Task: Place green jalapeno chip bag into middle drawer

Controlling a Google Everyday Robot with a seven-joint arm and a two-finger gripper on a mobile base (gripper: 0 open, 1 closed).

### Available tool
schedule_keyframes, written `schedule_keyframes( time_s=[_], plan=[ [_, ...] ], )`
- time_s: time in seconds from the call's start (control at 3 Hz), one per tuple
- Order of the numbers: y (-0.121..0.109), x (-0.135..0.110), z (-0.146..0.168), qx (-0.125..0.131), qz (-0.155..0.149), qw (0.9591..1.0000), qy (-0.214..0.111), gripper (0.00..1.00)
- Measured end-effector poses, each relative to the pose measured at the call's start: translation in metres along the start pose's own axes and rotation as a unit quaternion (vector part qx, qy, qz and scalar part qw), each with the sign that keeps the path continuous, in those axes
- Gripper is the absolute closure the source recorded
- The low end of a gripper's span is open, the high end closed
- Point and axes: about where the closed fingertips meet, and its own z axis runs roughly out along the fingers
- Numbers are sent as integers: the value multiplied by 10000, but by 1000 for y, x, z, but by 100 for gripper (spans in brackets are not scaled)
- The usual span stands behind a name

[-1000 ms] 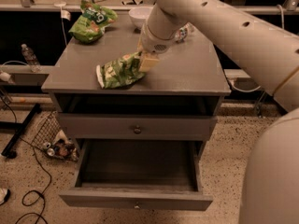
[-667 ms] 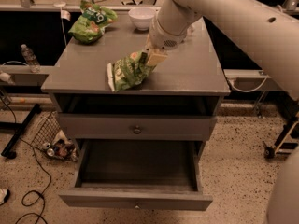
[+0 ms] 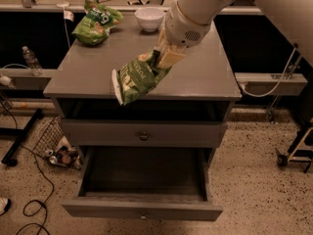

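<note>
2 bags: the green jalapeno chip bag (image 3: pixel 137 80), clamped in the gripper (image 3: pixel 164 60) over the cabinet (image 3: pixel 205 77) front edge; a puffier bag (image 3: pixel 95 21) rear-left. 1 bowl (image 3: pixel 149 17). 1 bottle. The middle drawer (image 3: pixel 142 210) is open below. Speckled floor (image 3: pixel 254 170).

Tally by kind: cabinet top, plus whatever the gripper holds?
Chip bags: 2 (jalapeno bag held in the gripper at the front edge of the cabinet; puffier bag back left)
Bowls: 1 (white bowl, at the back)
Bottles: 1 (clear plastic bottle, behind the arm)
Total: 4
</note>
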Motion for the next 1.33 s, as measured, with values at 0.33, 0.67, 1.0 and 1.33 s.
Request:
schedule_keyframes(
  time_s=[0.33, 0.67, 1.0, 1.33],
  plan=[
    [0, 0, 0, 0, 0, 10000, 0, 100],
    [11, 3, 5, -65, 96, 9999, -38, 100],
    [48, 9, 20, -202, 420, 9988, -146, 100],
    [88, 15, 37, -141, 804, 9965, -197, 100]
  ],
)
